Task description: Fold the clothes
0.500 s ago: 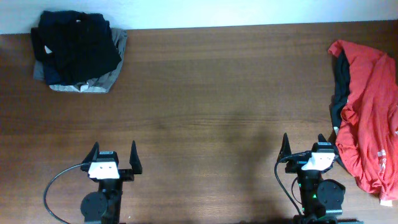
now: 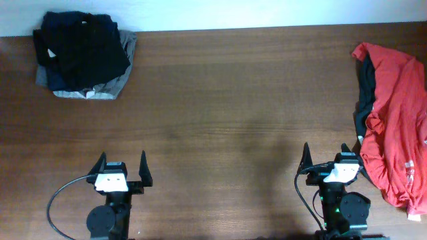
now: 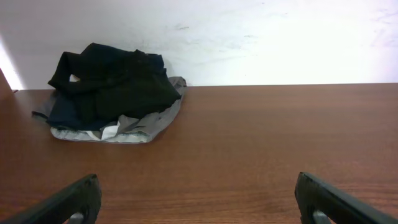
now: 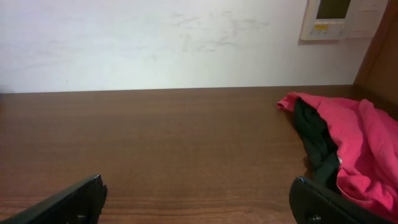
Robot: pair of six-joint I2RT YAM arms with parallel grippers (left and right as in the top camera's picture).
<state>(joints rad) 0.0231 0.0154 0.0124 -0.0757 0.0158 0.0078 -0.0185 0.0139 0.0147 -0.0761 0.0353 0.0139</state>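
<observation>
- Dark brown wood-grain counter (image 2: 233,100) runs up to a plain white wall (image 4: 155,43), and both arms sit at its near edge.
- Right pincer (image 2: 326,149) is released. Its two dark fingers are spread wide above bare wood, with nothing between them.
- Left pincer (image 2: 122,156) is likewise released and empty, fingers splayed and pointing toward the far edge.
- Nearest the right pincer lies the crumpled red-orange short-sleeved cotton T-shirt (image 2: 395,127), heaped along the counter's right edge. Its near end sits just beside the pincer's right finger, and the rest stretches away toward the far right corner.
- A dark strip (image 2: 363,100) shows along the shirt's inner side. Whether it is collar lining or a separate piece I cannot tell.
- Well apart from the left pincer, at the far left corner, rests a pile of black, navy and grey garments (image 2: 83,57), nowhere near the shirt.
- Folding has not begun, by my reading. The shirt is bunched and off to one side, so the step in hand is to fetch it toward the middle.
- To do that well, the right pincer should swing right and take a single layer at a hem or shoulder, not a thick bunch. It can then drag the shirt to the open centre, where the left pincer can reach the other side.
- Spreading it flat before any fold matters, since a grab deep into the heap would likely carry wrinkles and the dark layer along.
</observation>
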